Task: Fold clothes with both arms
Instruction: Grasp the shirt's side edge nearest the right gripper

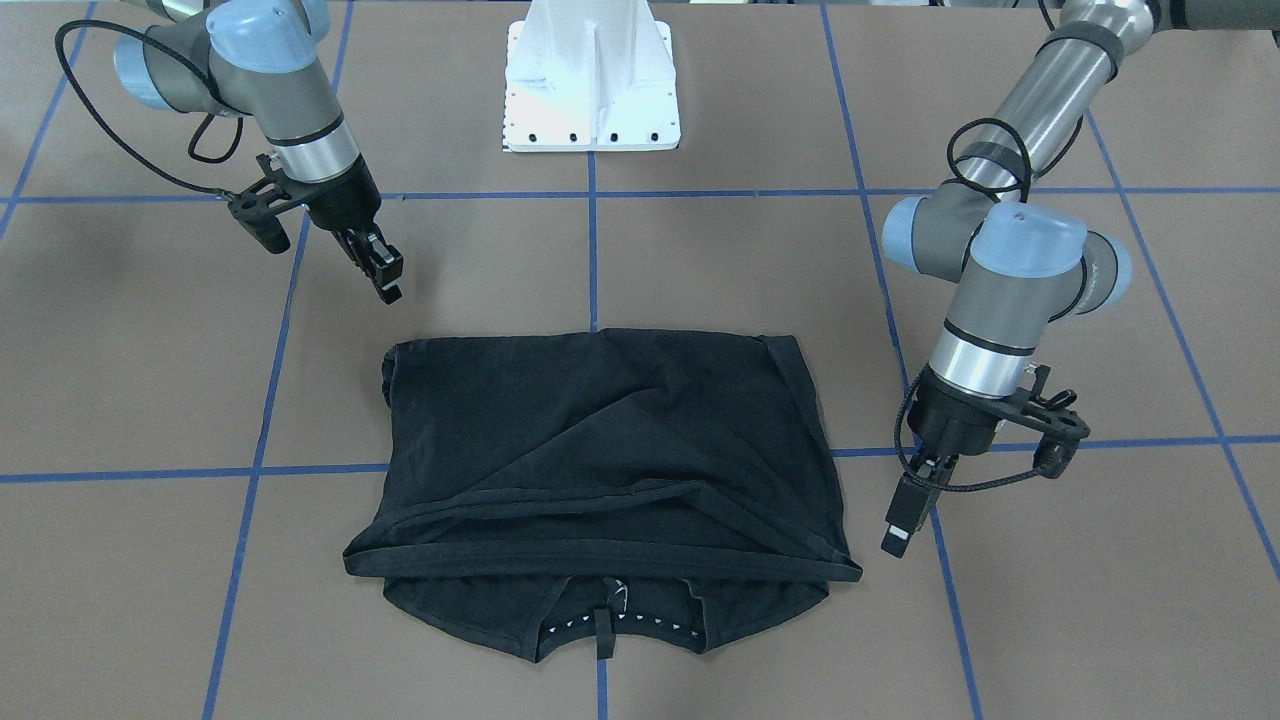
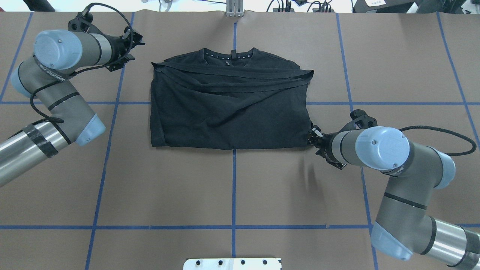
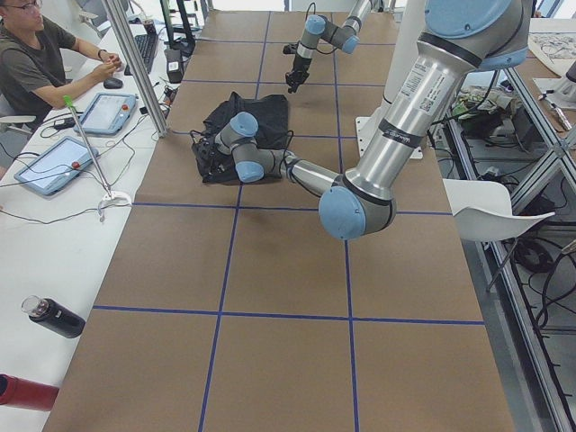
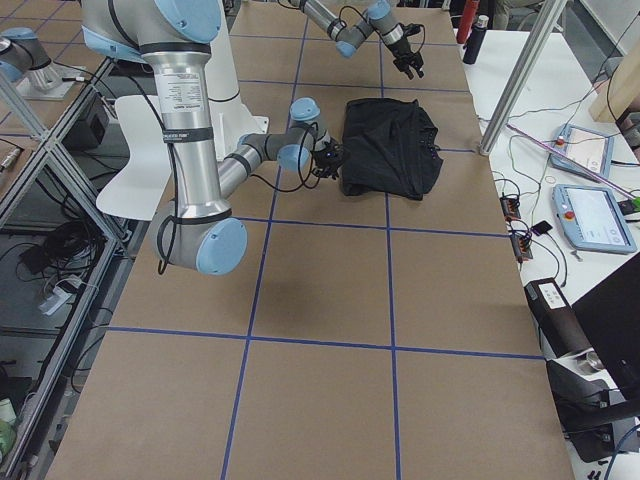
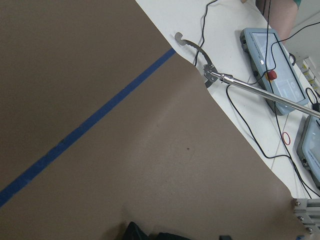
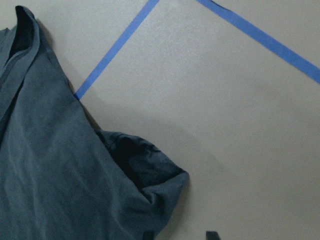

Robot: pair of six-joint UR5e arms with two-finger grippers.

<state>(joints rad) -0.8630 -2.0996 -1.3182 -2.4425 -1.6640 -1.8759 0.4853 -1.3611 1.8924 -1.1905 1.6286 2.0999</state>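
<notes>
The clothes are one black T-shirt (image 1: 600, 440) (image 2: 225, 108) lying folded into a rough rectangle mid-table, sleeves drawn across it. Its white-dotted collar (image 2: 229, 56) is on the side away from the robot's base. My left gripper (image 1: 897, 530) hangs just off the shirt's collar-side corner, apart from the cloth, open and holding nothing. My right gripper (image 1: 385, 275) (image 2: 312, 135) hovers by the opposite corner nearest the base, open and holding nothing. The right wrist view shows that corner of the shirt (image 6: 50, 175) on the brown table. The left wrist view shows bare table and part of a white desk with tablets and cables.
The white pedestal base (image 1: 590, 90) stands at the robot's side. Blue tape lines grid the brown table (image 2: 232, 195). Beyond the far edge is a white desk with tablets (image 3: 54, 162), cables, a metal post (image 3: 135, 63) and a seated person (image 3: 36, 63). Bottles (image 3: 49, 317) lie there.
</notes>
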